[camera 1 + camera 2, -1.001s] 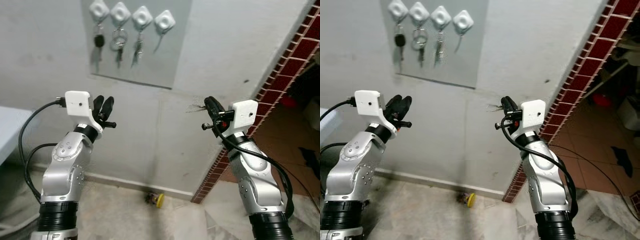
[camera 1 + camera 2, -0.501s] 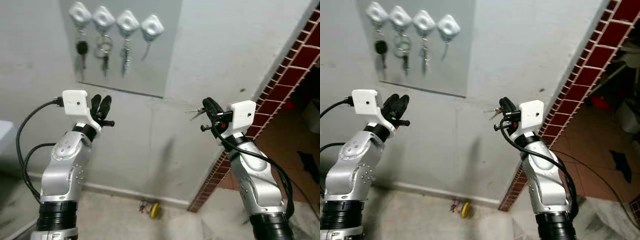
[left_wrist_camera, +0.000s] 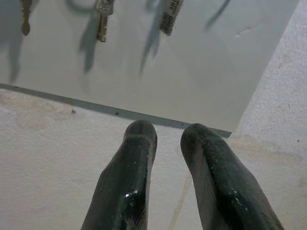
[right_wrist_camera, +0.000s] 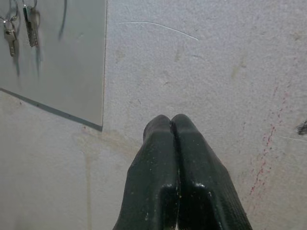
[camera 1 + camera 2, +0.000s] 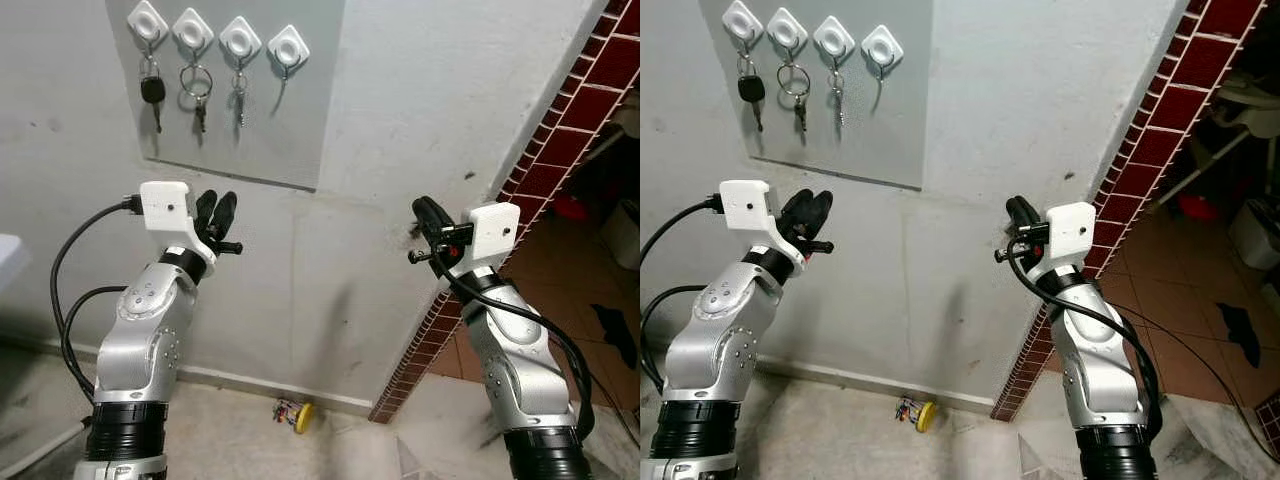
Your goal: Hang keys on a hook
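Note:
Four white hooks are fixed in a row on a grey panel (image 5: 310, 130) high on the wall. A black-headed key (image 5: 152, 92), a ring with keys (image 5: 196, 84) and another key bunch (image 5: 238, 92) hang from the first three. The rightmost hook (image 5: 288, 45) carries no keys. A small jar of colourful bits with a yellow lid (image 5: 293, 413) lies on the floor by the wall. My left gripper (image 5: 218, 214) is raised below the panel, open and empty (image 3: 168, 134). My right gripper (image 5: 430, 216) is held up further right, shut on nothing (image 4: 171, 122).
A red brick pillar (image 5: 565, 150) runs down the right side, with a brown tiled floor (image 5: 600, 270) behind it. A white edge (image 5: 6, 262) shows at the far left. The pale wall (image 5: 330, 260) stands close in front.
The camera has shifted, so the panel and hooks sit further left than a second ago. Both arms keep nearly the same raised pose.

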### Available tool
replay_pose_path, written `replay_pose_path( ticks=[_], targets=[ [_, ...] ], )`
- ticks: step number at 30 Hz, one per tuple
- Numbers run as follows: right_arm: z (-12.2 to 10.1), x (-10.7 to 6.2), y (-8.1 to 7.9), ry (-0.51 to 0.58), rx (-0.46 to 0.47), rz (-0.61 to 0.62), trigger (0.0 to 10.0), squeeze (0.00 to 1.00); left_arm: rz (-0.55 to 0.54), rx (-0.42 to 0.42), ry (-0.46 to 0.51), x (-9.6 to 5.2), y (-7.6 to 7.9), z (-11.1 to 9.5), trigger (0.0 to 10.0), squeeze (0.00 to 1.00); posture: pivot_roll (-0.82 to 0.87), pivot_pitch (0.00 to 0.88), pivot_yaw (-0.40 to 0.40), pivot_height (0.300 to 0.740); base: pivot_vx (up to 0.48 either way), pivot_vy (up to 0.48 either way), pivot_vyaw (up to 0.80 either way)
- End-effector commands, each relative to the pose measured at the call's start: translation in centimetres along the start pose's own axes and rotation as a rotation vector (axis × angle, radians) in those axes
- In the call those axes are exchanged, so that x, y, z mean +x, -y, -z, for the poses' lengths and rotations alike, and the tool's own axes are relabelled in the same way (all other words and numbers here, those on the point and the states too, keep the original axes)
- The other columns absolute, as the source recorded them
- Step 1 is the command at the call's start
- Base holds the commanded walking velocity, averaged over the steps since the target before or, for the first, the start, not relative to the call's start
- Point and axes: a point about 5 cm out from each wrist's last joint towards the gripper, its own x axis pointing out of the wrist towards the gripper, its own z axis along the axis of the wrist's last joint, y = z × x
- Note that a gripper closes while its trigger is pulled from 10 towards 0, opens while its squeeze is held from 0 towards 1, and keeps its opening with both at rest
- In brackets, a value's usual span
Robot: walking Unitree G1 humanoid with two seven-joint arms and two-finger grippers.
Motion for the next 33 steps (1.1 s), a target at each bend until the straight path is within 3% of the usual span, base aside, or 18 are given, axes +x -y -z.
replay_pose_path(
  ticks=[1,28,33],
  targets=[
    [-0.63,0.07,-0.04,0.024,-0.004,-0.004,10.0,0.0,0.011,-0.003,-0.014,0.13,0.21,0.03,10.0,0.0,-0.01,0.019,-0.088,0.74,0.0,0.296,0.0],
    [-0.68,0.17,-0.21,0.029,-0.002,-0.009,10.0,0.0,0.024,-0.003,-0.031,0.33,0.37,0.11,10.0,0.0,-0.01,0.016,-0.086,0.74,0.0,0.386,0.0],
    [-0.62,0.19,-0.24,0.026,0.006,-0.008,10.0,0.0,0.023,0.011,-0.033,0.28,0.39,0.16,10.0,0.0,-0.01,0.017,-0.086,0.74,0.0,0.049,0.0]
  ],
)
